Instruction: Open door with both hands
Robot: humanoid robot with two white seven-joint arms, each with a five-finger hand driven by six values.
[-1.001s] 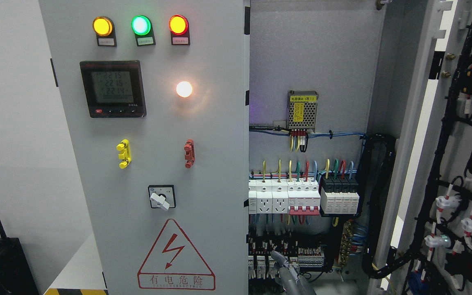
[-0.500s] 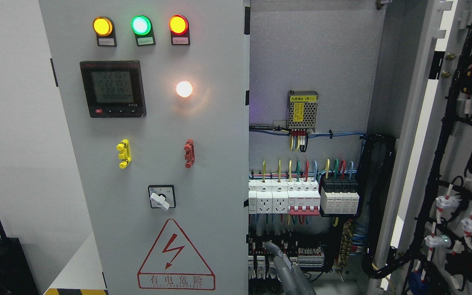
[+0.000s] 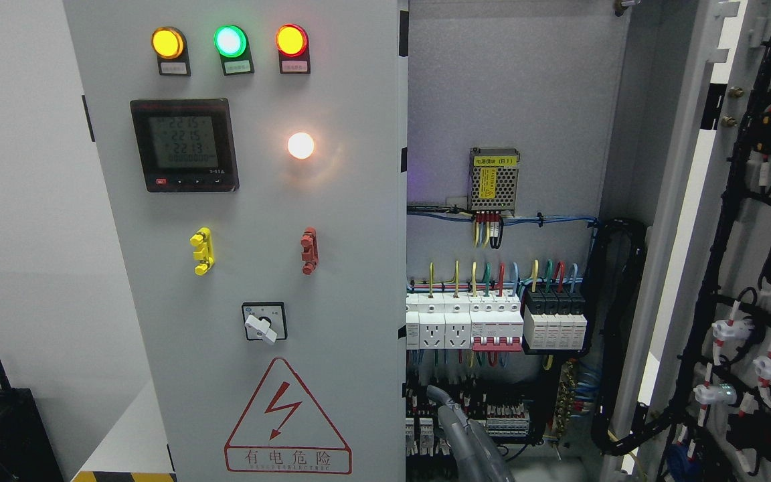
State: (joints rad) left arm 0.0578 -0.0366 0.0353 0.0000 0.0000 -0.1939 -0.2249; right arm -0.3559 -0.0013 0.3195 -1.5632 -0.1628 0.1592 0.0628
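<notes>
A tall electrical cabinet fills the view, its long axis upright. The left door (image 3: 251, 268), a flat panel of matt grey painted metal, faces the camera and stands shut or nearly so; its right edge runs vertically down the middle of the picture. The right door (image 3: 747, 281) is swung wide open toward the right, showing its inner face strung with black cable bundles.

Only one hand (image 3: 456, 428) shows, grey and smooth, rising from the bottom edge just right of the left door's free edge, in front of the lower terminal rows. It belongs to the right arm, but how far its fingers are open cannot be told; it appears to hold nothing.

On the left door sit three round lamps (image 3: 229, 41), a square black meter (image 3: 183, 144), and a red triangular warning sign (image 3: 286, 418).
</notes>
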